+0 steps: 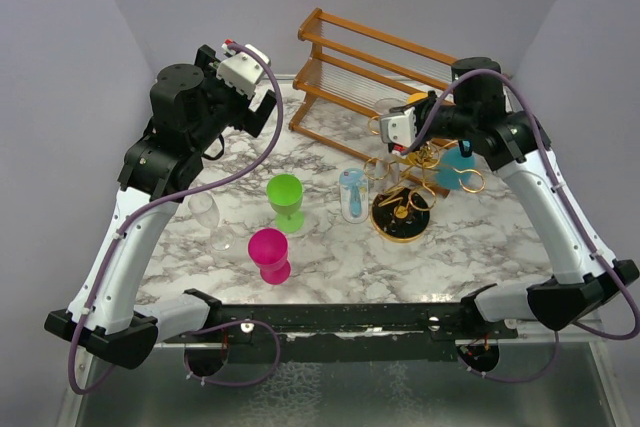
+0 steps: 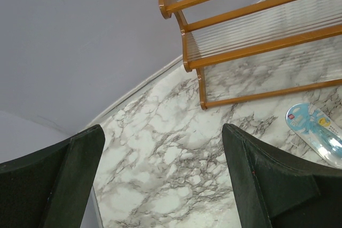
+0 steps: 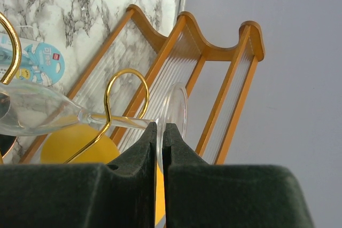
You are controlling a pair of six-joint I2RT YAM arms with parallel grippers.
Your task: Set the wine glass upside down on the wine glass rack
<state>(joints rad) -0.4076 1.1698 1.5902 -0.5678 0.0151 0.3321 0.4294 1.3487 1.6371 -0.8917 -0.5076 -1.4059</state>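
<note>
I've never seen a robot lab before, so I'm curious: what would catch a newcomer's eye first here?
The right gripper, over the gold rack, pinches a clear wine glass by its foot, the stem crossing a rack loop. Near the middle, a bright green cup and a pink cup stand out on the marble table.

Overhead camera looks down from six o'clock; both wrist cameras, close in, share the wooden rack (image 1: pixel 370 87) toward twelve.
</note>
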